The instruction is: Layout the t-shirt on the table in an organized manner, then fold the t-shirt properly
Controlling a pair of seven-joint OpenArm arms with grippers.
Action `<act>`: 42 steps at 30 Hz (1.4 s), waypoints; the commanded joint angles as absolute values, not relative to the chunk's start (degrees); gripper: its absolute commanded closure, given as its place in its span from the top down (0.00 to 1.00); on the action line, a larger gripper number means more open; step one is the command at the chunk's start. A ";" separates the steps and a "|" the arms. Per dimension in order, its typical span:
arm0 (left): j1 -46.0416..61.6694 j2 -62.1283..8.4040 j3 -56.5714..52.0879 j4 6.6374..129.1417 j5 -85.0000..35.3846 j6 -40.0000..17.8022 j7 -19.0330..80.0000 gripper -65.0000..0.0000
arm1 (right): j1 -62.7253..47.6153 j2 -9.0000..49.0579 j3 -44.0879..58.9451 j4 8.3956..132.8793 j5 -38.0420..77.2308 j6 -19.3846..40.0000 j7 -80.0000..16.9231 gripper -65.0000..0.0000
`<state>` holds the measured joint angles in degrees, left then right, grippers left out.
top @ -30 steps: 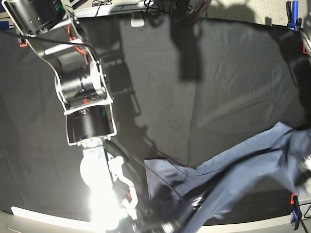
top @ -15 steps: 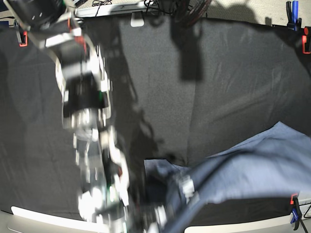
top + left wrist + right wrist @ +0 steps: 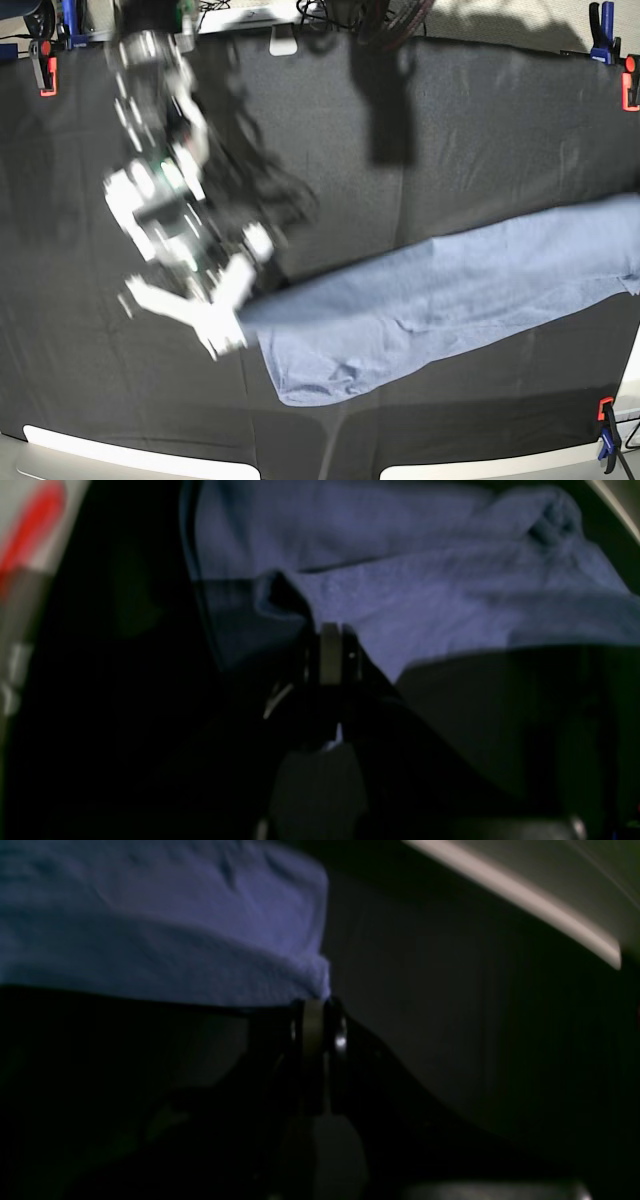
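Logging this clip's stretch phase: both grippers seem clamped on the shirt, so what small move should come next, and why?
Probably lower both ends together onto the table. The t-shirt hangs stretched in a long band between the right gripper and the left gripper, each shut on an edge, with its near hem drooping and bunched. Setting it down taut should flatten it for folding.

Cables (image 3: 215, 10) beyond the far edge

Setting: robotics lab bench. Evidence: wide table of wrinkled black cloth (image 3: 480, 130) pinned by orange and blue spring clamps (image 3: 603, 432) (corner-mounted); tangled black cables (image 3: 345, 12) along far edge; motion-blurred white-and-black robot arm (image 3: 175, 210) overhead.
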<state>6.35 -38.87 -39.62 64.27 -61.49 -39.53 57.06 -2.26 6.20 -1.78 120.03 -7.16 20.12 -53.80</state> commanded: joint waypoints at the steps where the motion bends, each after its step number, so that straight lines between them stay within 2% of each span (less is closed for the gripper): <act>1: 7.14 -40.27 -41.04 65.23 -63.11 -40.00 56.14 0.00 | -3.27 6.39 0.03 122.41 -6.76 20.78 -53.15 0.00; 5: 13.04 -39.09 -43.33 65.23 -63.11 -40.00 56.14 0.00 | -11.11 6.85 8.38 127.22 -3.18 23.51 -54.30 0.00; 12: 19.84 -38.98 -44.60 65.25 -64.97 -40.00 58.87 0.00 | -21.71 10.94 22.13 129.84 5.28 28.86 -55.92 0.00; 21: 23.66 -38.92 -44.60 65.25 -65.04 -40.00 59.88 0.01 | -28.12 11.27 28.10 129.84 12.82 31.14 -57.34 0.00; 25: 23.66 -38.98 -44.60 65.30 -65.04 -40.00 60.62 0.41 | -27.94 11.33 28.12 129.84 16.73 31.20 -57.06 0.32; 27: 23.62 -39.29 -44.60 65.36 -65.06 -40.00 60.53 0.50 | -27.29 11.51 28.12 129.84 18.68 31.48 -56.60 0.41; 36: 15.68 -40.64 -44.21 67.26 -63.92 -40.00 55.57 0.51 | -17.96 12.36 28.10 127.81 28.38 31.64 -56.42 0.41; 42: 5.15 -40.66 -38.37 67.24 -51.72 -40.00 47.09 0.51 | -10.50 12.40 28.03 117.73 28.86 31.66 -55.33 0.41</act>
